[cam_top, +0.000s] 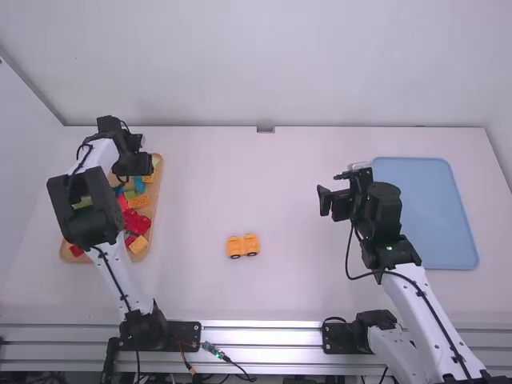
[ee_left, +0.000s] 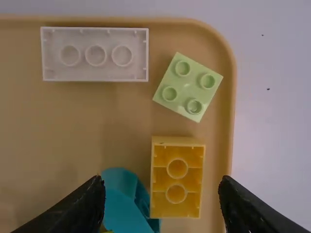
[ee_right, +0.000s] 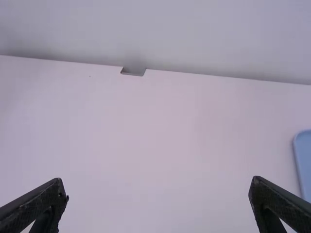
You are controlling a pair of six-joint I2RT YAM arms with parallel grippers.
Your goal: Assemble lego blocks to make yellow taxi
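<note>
Block pickup step: left gripper (ee_left: 163, 182) spread, empty, over yellow block (ee_left: 177, 167) in tray (ee_left: 217, 124). Right gripper (ee_right: 159, 181) also spread; wheeled pieces (cam_top: 243, 246), maybe joined, right of tray. Next: align, lower, pinch.

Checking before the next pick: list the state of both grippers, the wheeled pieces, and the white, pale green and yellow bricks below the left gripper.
Left gripper: open, empty
Right gripper: open, empty
Wheeled pieces: side by side, wheels showing
White brick: hollow side up
Pale green brick: studs up
Yellow brick: hollow side up
</note>
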